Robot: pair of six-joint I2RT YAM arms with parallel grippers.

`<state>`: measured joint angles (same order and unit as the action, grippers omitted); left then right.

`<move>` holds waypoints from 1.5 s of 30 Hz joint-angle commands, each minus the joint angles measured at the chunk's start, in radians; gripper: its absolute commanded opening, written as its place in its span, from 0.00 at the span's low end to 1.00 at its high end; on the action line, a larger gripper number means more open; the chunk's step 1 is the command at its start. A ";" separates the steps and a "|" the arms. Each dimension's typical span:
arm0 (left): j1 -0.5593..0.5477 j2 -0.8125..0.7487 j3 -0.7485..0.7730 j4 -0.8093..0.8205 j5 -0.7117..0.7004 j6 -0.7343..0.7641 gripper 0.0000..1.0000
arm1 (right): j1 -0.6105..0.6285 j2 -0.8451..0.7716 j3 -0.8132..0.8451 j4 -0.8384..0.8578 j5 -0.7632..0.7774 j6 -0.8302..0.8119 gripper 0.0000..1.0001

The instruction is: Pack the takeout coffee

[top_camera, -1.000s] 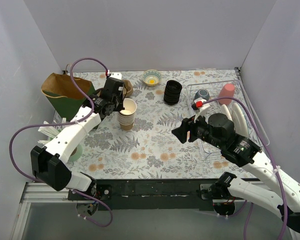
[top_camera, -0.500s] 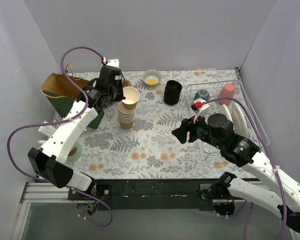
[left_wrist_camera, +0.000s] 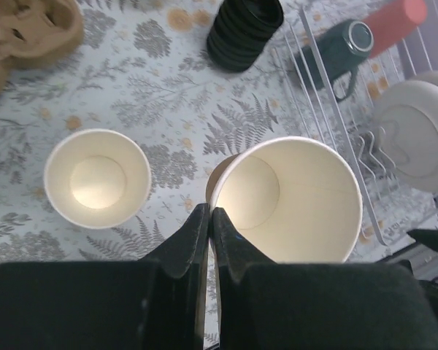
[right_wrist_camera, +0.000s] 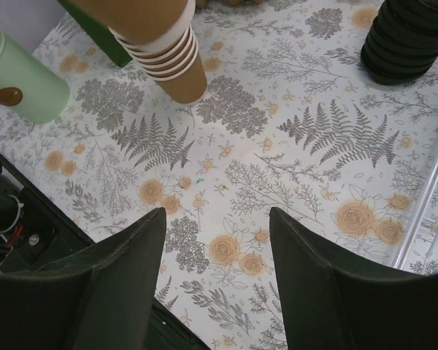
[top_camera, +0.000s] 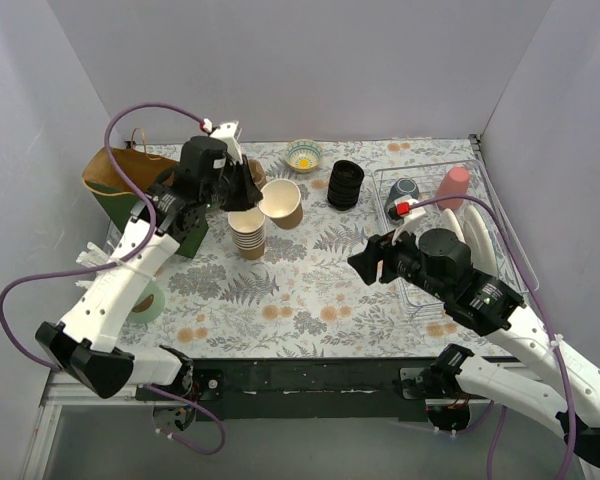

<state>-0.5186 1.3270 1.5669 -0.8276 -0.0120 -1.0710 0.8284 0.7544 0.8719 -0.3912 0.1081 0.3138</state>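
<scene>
Your left gripper (left_wrist_camera: 210,216) is pinched shut on the rim of the lidless takeout coffee cup (top_camera: 280,203), holding it tilted beside the cup stack (top_camera: 246,234). Your right gripper (right_wrist_camera: 217,255) hangs wide, well apart, over the bench (top_camera: 310,295).

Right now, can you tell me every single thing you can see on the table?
held cup: one, brown with cream inside, no lid, tipped beside the stack
cup stack: one, brown, left of middle
lid stack: one, black, back middle
bowl: one, pale with yellow inside, at the back
bag: one, brown and green, back left
cup tray: one, brown cardboard, back left
rack: one, wire, right side
mug: one, dark, in the rack
tumbler: one, pink, in the rack
plates: count unclear, white, in the rack
green container: one, near left
left hand: shut on the held cup
right hand: open, holding nothing
</scene>
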 commanded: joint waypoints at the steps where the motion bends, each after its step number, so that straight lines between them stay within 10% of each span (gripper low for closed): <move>1: -0.073 -0.052 -0.152 0.065 0.130 -0.052 0.00 | -0.003 -0.046 0.006 0.018 0.093 0.022 0.66; 35: -0.261 0.031 -0.634 0.386 -0.032 -0.106 0.01 | -0.003 -0.118 -0.077 0.057 0.222 0.044 0.68; 45: -0.273 -0.057 -0.602 0.371 -0.035 -0.090 0.45 | -0.005 -0.069 -0.054 0.081 0.222 0.033 0.70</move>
<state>-0.7872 1.3602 0.9310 -0.4690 -0.0204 -1.1740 0.8284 0.6621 0.7998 -0.3836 0.3141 0.3630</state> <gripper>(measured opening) 0.391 0.687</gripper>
